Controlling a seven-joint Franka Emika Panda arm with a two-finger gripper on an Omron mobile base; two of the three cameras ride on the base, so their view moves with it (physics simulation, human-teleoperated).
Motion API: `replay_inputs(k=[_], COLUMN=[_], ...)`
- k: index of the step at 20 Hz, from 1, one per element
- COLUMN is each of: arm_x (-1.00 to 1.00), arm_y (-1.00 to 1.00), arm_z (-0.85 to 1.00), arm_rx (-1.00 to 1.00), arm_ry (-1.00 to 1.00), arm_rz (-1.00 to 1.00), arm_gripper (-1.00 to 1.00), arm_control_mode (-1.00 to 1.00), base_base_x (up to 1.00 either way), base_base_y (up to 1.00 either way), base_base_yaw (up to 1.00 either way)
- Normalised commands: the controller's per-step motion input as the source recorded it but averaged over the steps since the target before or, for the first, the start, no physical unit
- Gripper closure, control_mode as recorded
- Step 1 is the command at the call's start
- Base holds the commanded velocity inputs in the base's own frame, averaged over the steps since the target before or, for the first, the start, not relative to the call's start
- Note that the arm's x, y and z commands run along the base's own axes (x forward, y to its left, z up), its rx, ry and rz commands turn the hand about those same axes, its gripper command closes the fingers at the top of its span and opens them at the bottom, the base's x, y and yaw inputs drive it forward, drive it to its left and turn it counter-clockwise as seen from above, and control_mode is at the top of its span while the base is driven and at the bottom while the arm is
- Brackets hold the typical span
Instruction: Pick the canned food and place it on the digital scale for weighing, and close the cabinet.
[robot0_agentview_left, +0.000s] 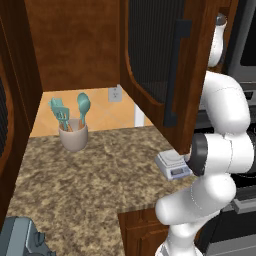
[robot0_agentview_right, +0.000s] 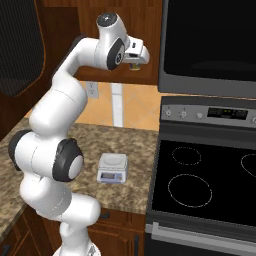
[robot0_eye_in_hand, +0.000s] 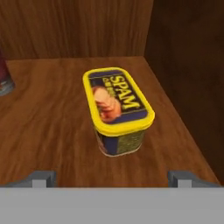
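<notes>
1. Granite worktop (robot0_agentview_left: 100, 170) carries the digital scale (robot0_agentview_right: 112, 167) beside the stove (robot0_agentview_right: 200, 185).
2. Wall cabinet door (robot0_agentview_left: 165, 65) stands open.
3. Spam tin (robot0_eye_in_hand: 117, 109) rests on the wooden cabinet shelf (robot0_eye_in_hand: 43, 131).
4. Tool (robot0_eye_in_hand: 112, 178) is open, its fingertips (robot0_eye_in_hand: 41, 178) apart short of the tin.

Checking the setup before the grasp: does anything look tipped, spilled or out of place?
Nothing looks wrong. The canned food sits upright on the shelf; the digital scale lies flat on the counter. The cabinet door stands open.
</notes>
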Motion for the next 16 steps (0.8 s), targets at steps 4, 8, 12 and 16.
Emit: replay_inputs(k=[4, 8, 12, 16], arm_x=[0.38, 0.29, 0.29, 0.26], arm_y=[-0.16, -0.29, -0.06, -0.04], arm_z=[-0.07, -0.15, -0.14, -0.16], arm_rx=[0.0, 0.0, 0.0, 0.0], arm_ry=[0.0, 0.0, 0.0, 0.0], arm_rz=[0.0, 0.0, 0.0, 0.0], arm_gripper=[-1.0, -1.0, -1.0, -1.0], arm_control_mode=[-1.0, -1.0, -1.0, -1.0], base_base_x=[0.0, 0.0, 0.0, 0.0], base_base_y=[0.0, 0.0, 0.0, 0.0], base_base_yaw=[0.0, 0.0, 0.0, 0.0])
